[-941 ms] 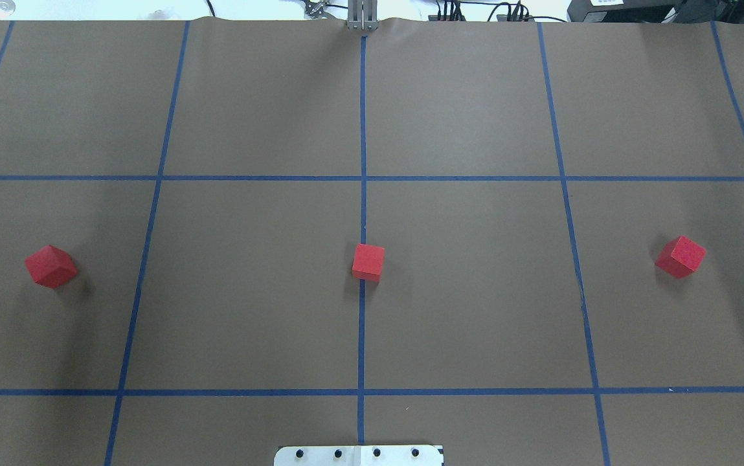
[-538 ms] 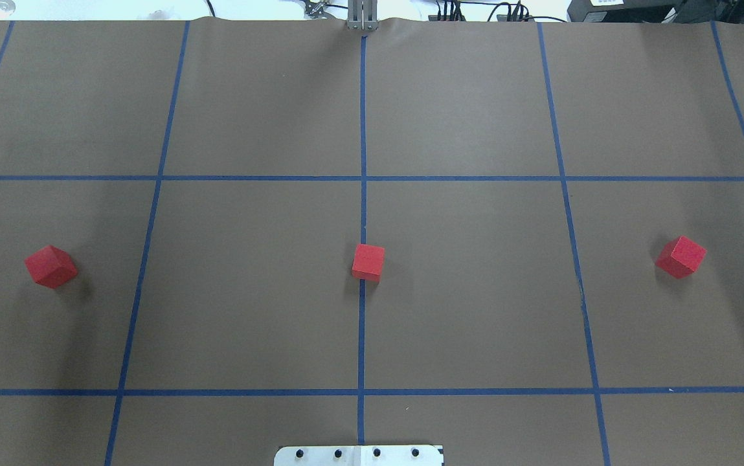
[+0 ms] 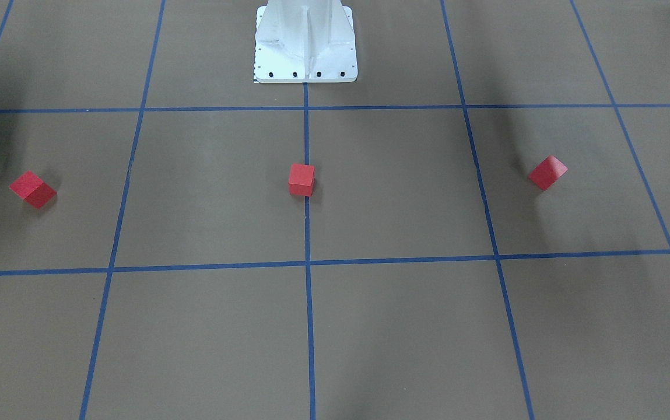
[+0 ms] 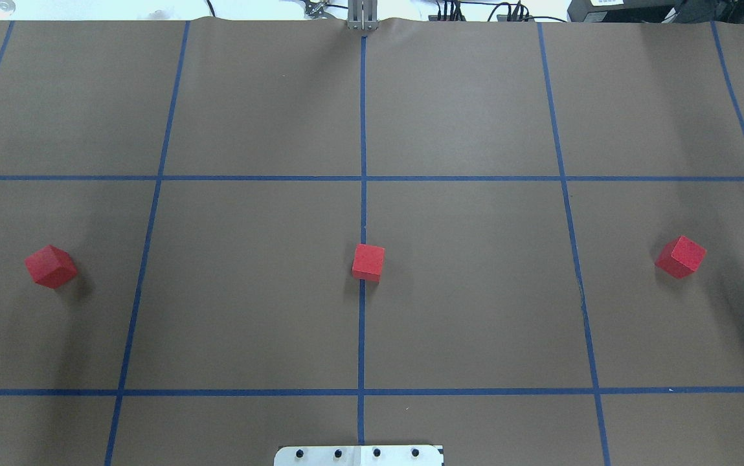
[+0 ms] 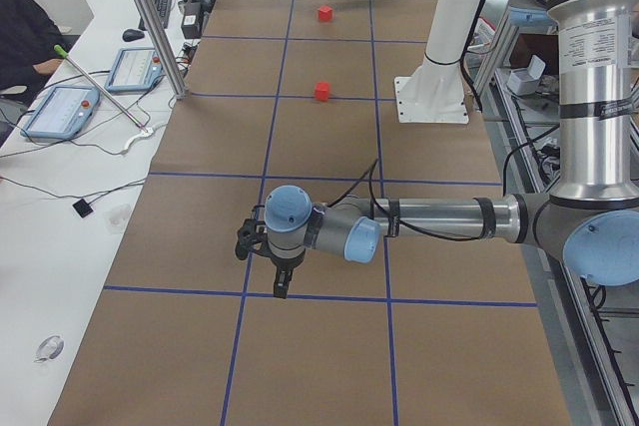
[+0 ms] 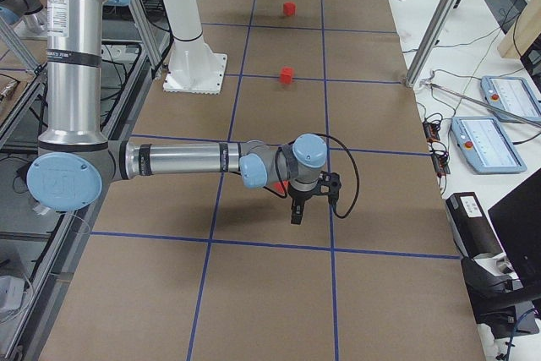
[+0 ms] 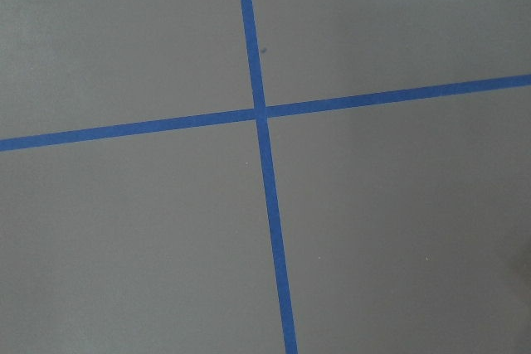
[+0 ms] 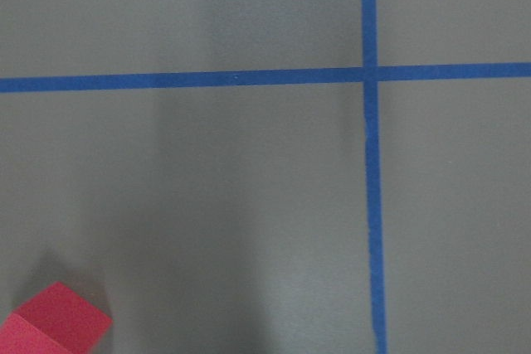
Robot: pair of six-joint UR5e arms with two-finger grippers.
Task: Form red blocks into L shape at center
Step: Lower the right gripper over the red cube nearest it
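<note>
Three red blocks lie in one row across the brown paper table, well apart from each other, with bare paper open on every side of each. The middle block (image 4: 368, 262) sits on the central blue tape line (image 4: 362, 129), roughly square to the grid and at the center (image 4: 404, 291) of the table. It lies a little way out from the white base plate (image 4: 359, 455) at the robot's edge. The left block (image 4: 51, 266) rests near the table's left edge, outside the left lengthwise tape line and turned corner-on. The right block (image 4: 680, 256) rests near the right edge, outside the right lengthwise line and also turned. No two blocks touch. The left claw (image 5: 282, 289) hangs pointing down over a tape crossing near the left end of the table, and its wrist camera shows only that crossing and bare paper. The right claw (image 6: 295, 216) hangs pointing down near the right end. A red patch just behind its wrist in the right side view is probably the right block, which also shows in the lower left corner of its wrist camera. For both claws I cannot tell how far they are open, and neither touches a block.
</note>
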